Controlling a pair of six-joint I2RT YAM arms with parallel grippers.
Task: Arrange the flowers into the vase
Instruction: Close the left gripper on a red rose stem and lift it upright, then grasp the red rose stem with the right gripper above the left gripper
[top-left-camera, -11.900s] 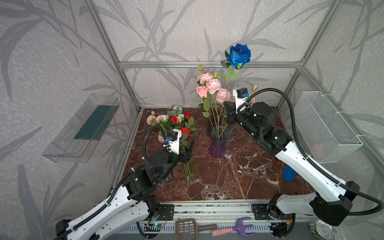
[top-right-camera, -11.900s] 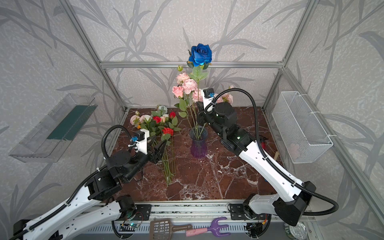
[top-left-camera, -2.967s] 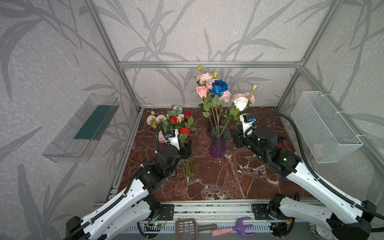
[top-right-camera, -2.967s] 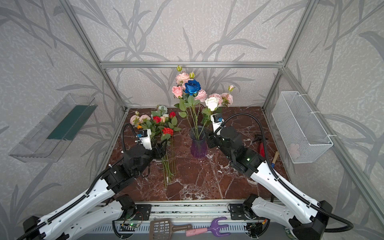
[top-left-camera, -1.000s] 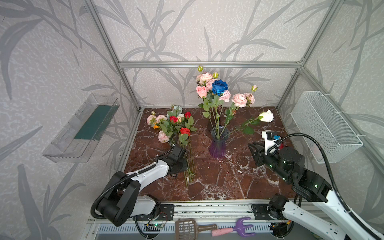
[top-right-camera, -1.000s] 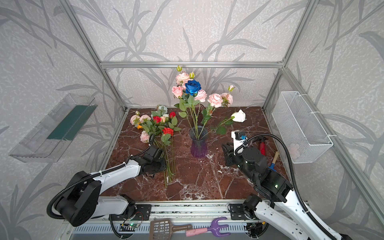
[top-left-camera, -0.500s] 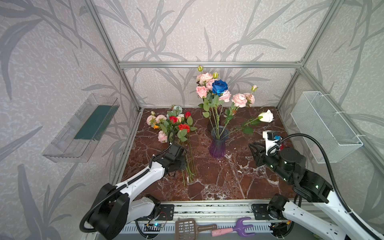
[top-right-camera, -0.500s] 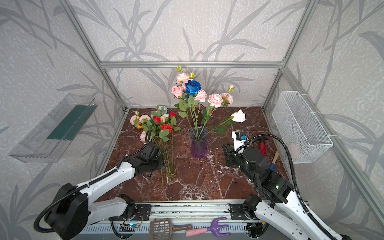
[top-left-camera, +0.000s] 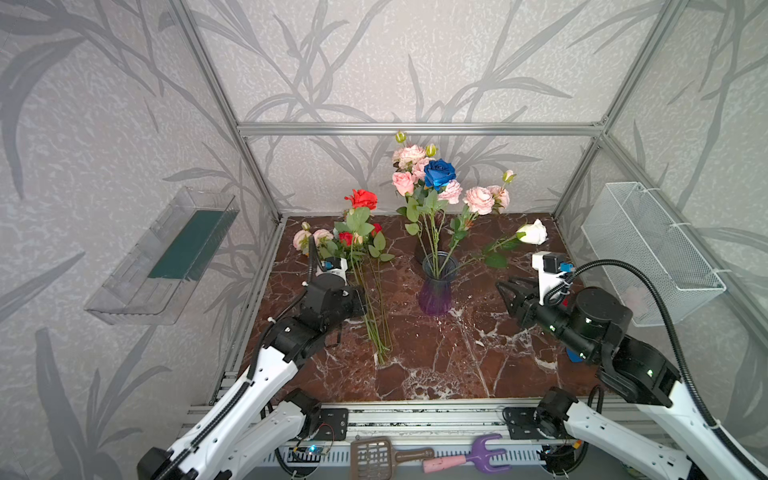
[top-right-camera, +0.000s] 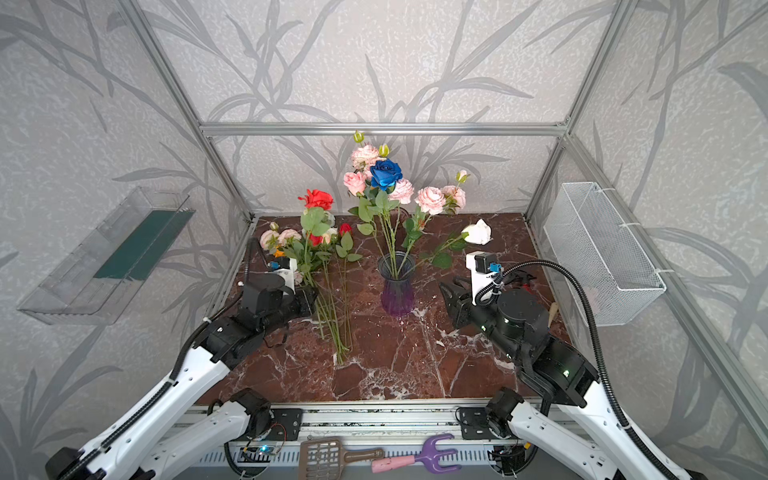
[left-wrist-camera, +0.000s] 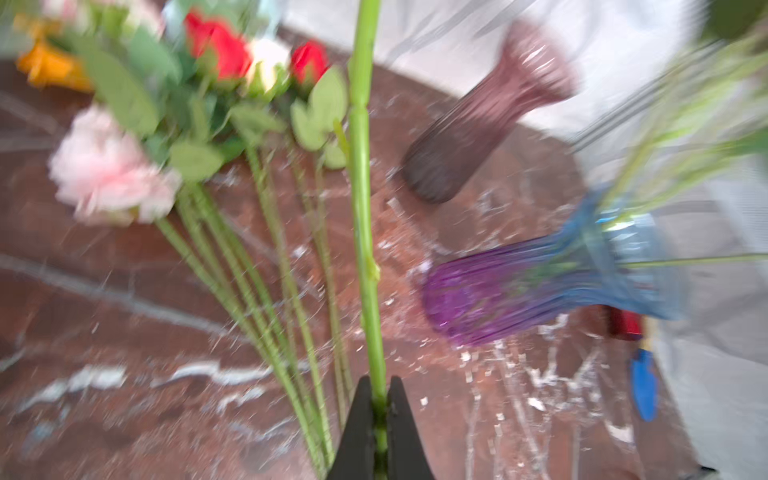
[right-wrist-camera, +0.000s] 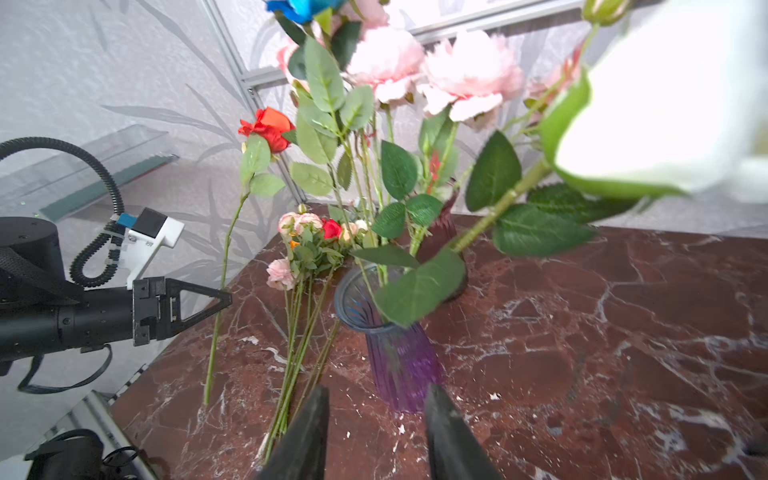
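The vase (top-left-camera: 435, 291) holds several blooms (top-left-camera: 439, 173); the left gripper (left-wrist-camera: 378, 382) clamps the red rose stem (left-wrist-camera: 360, 166), the right gripper (top-left-camera: 505, 286) is open and empty, and a bunch (top-left-camera: 380, 328) lies on the tabletop (top-left-camera: 436, 365).

A purple ribbed glass vase (top-left-camera: 435, 291) is standing upright at centre, holding tall pink peonies (top-left-camera: 478, 199) and a blue rose (top-left-camera: 439, 173), while a white rose (top-left-camera: 532, 232) is leaning out low to its right. Left of it, a red rose (top-left-camera: 361, 198) is standing upright, its green stem pinched by the left gripper (left-wrist-camera: 379, 388), above a mixed bunch (top-left-camera: 344, 239) lying flat.
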